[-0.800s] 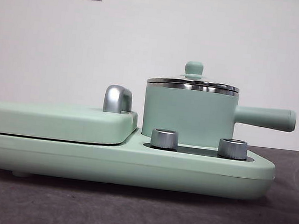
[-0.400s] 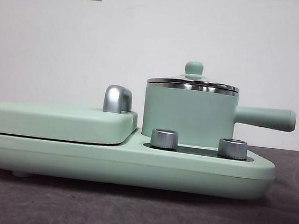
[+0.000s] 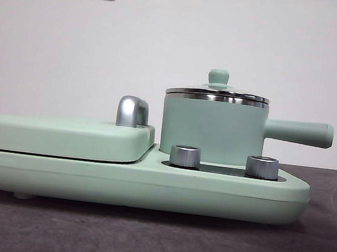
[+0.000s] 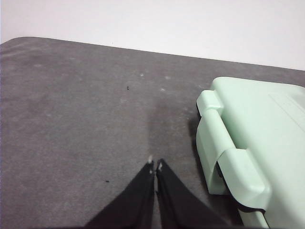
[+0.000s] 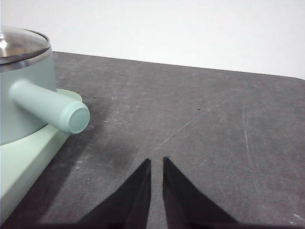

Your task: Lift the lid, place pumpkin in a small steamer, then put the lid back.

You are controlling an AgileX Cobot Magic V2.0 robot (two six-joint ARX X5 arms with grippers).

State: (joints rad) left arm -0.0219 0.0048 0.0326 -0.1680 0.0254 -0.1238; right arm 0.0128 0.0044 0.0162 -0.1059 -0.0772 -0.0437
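Right now the small steamer (image 3: 213,130) stands on the right half of the wide mint-green base unit (image 3: 138,180), just behind the two silver knobs (image 3: 185,156). It is a mint-green cylinder with a bright steel rim, and its long straight handle (image 3: 298,132) points out to the side, past the edge of the base. The lid (image 3: 217,92) sits on the pot, level and seated all round: clear glass in a shiny steel rim, with a small mint-green knob on top. On the left half of the base lies the flat hinged cover (image 3: 64,135), shut, its silver handle (image 3: 132,111) rising just beside the pot.

The left gripper (image 4: 155,167) hangs over bare dark table (image 4: 81,119) near the hinged end of the base, jaws pressed together with nothing between them. The right gripper (image 5: 156,162) hangs over the table on the other side, near the tip of the steamer's handle, jaws nearly closed with a narrow slit between them, holding nothing. No pumpkin shows in any view
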